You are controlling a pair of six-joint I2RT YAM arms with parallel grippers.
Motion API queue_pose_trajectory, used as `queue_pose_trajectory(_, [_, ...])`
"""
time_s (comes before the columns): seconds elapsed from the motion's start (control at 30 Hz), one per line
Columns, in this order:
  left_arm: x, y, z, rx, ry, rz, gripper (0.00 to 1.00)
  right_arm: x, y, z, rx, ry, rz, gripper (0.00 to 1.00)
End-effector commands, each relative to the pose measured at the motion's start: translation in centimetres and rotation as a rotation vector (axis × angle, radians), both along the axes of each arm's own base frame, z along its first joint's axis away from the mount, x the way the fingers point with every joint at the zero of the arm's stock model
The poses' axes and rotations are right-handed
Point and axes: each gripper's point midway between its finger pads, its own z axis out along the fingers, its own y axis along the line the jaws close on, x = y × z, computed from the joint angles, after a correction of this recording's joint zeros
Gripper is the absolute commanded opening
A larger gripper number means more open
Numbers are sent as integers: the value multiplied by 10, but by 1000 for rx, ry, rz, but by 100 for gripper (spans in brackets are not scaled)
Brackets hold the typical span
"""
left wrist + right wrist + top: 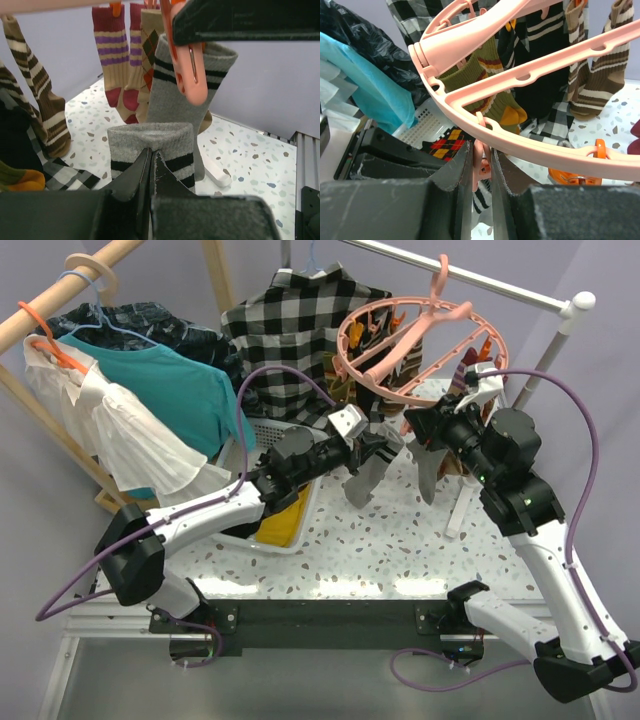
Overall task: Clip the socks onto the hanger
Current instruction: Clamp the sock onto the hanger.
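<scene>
White plastic mesh forms the basket [422,125] at the left of the speckled counter [240,150]. A red-and-yellow argyle sock [445,145] lies in it, and from above a yellow cloth [283,515] shows at its near end.

The salmon-pink hanger [545,150] hangs by its hook from the rail above the back of the counter, in front of a black-and-white checked shirt [300,320]. Several socks already dangle from its pegs. Among them are a brown one with cream stripes [45,100], a tan one with maroon and purple bands [112,55], and an olive one with a yellow toe [507,107].

The left fingers [137,175] are pressed together on the cuff of a grey sock [150,137] with black stripes, holding it up just under the ring. The right fingers [457,175] stand only slightly apart and are clamped on one pink peg [481,167] at the ring's near rim. From the left wrist that peg hangs right in front of the cuff of a second grey striped sock [170,95]. I cannot tell whether the peg is biting that sock. The two arms meet close together beneath the ring.
</scene>
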Motion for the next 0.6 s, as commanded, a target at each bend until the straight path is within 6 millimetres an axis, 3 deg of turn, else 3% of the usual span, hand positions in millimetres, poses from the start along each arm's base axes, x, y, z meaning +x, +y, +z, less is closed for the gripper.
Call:
queue_pose_trajectory(0.0, [5, -4, 46, -91, -72, 9, 0, -7, 6, 21, 14, -79, 49, 10])
queue_pose_trajectory(0.57, [-5, -10, 78, -188, -93, -54, 0, -6, 9, 18, 4, -83, 66, 11])
